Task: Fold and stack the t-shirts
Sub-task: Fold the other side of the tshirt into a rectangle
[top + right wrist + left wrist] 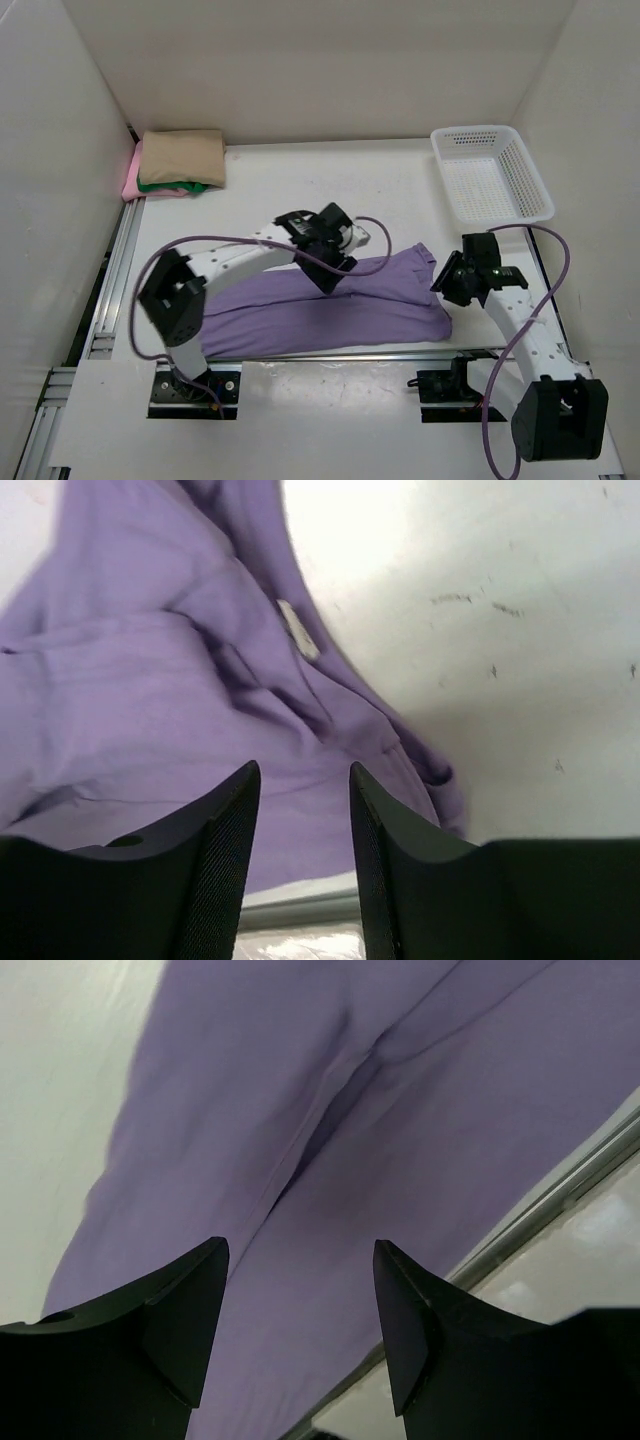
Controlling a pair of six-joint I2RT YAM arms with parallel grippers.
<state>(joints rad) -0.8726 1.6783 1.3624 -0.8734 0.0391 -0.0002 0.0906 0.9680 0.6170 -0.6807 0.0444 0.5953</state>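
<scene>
Lavender cloth fills the near part of the desk (300, 185): the lavender t-shirt (330, 315) lies as a long band along the near edge, folded lengthwise, its rumpled end with a small white label toward the near right corner. Both arms hang over it. The left fingers (328, 278) stand apart above the middle of the band and hold nothing. The right fingers (447, 285) are also parted over the rumpled end, with no cloth between them. I judge the shirt lies so for a cross fold, not yet done. Farther, in the far left corner, the tan t-shirt (183, 155) sits on the dark green t-shirt (175, 186) and the pink t-shirt (130, 182), a folded stack that waits for the fourth. The white basket (490, 132) stands in the far right corner.
</scene>
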